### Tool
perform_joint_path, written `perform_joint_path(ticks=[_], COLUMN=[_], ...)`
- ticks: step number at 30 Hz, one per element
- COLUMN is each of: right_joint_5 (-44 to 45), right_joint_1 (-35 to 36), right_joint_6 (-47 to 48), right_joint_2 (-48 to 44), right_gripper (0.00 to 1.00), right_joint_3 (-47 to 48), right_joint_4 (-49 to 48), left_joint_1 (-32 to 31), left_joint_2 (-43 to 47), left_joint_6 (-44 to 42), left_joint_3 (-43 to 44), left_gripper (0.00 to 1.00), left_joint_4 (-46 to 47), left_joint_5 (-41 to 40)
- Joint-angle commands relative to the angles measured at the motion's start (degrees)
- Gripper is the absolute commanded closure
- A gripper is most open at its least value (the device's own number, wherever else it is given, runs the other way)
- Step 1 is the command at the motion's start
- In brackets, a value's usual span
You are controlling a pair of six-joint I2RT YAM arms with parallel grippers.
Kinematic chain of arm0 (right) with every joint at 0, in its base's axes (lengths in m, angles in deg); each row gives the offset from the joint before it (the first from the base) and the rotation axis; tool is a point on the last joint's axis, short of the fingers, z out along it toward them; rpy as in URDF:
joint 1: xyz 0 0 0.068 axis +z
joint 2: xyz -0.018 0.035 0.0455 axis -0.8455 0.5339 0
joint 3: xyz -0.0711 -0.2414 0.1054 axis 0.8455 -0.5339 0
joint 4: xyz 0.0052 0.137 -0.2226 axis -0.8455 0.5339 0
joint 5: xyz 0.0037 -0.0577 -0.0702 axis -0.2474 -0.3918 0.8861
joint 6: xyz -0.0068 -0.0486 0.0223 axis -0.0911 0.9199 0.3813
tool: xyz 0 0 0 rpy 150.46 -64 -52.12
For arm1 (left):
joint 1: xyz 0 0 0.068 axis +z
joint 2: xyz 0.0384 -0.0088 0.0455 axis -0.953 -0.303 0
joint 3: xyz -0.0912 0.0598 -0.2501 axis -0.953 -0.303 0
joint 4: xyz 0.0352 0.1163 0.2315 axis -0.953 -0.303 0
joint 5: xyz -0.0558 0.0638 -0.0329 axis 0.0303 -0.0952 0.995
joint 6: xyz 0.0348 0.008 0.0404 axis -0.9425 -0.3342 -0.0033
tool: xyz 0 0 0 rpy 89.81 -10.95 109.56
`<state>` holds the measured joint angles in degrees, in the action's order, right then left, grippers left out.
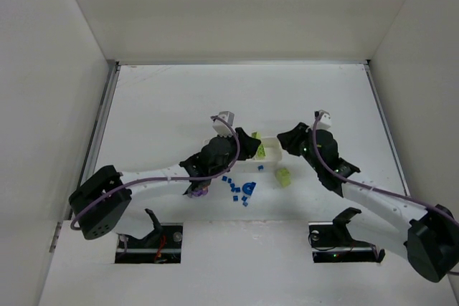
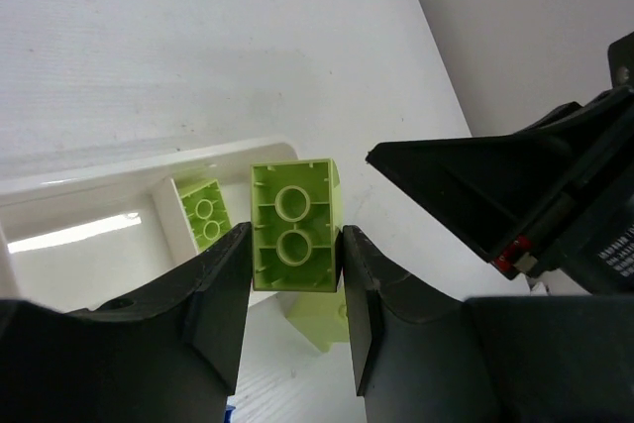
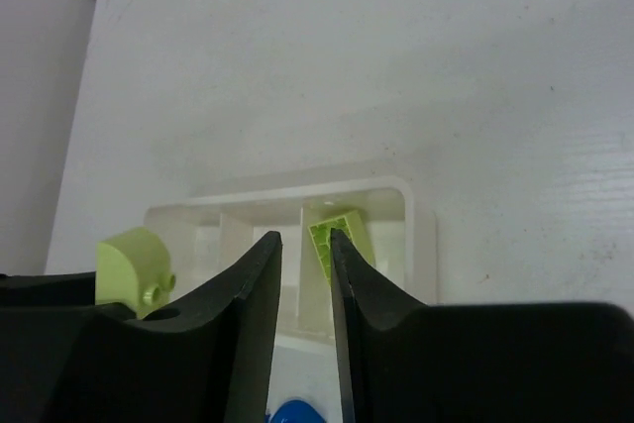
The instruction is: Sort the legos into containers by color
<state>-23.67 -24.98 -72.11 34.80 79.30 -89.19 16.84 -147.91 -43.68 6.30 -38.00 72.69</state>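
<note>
Left pincer (image 2: 294,237) clamped on yellow-green brick (image 2: 292,200) by white tray (image 2: 119,171); right pincer (image 3: 305,242) narrowly apart, empty.

The white tray (image 2: 119,177) holds one yellow-green brick (image 2: 205,213) in its end compartment, a second yellow-green brick (image 2: 292,230) is pinched in the jaws of the left gripper (image 2: 293,245) near that end, and a third yellow-green brick (image 1: 285,177) and many tiny blue bricks (image 1: 235,188) lie loose on the bench (image 1: 165,105).
</note>
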Motion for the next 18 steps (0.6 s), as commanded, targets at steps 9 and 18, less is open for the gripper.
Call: perform_joint_path(ticks=[9,18], right_joint_5=[12.24,14.79], right_joint_1=[8.5,14.39], right_joint_6=[-1.02,-0.94], right_joint_2=[-16.56,-15.01], right_gripper=[0.41,0.28], right_joint_3=[-5.32,-0.75], right_joint_4=[19.44,28.68], left_joint_1=[-2.79,-2.96], left_joint_2=[-12.16,-16.3], left_joint_6=[-4.71,-4.54], left_joint_3=[12.75,16.19], left_gripper=[0.77,0.52], left_joint_4=[-6.05,-8.96], left_joint_5=[-0.05,-0.93])
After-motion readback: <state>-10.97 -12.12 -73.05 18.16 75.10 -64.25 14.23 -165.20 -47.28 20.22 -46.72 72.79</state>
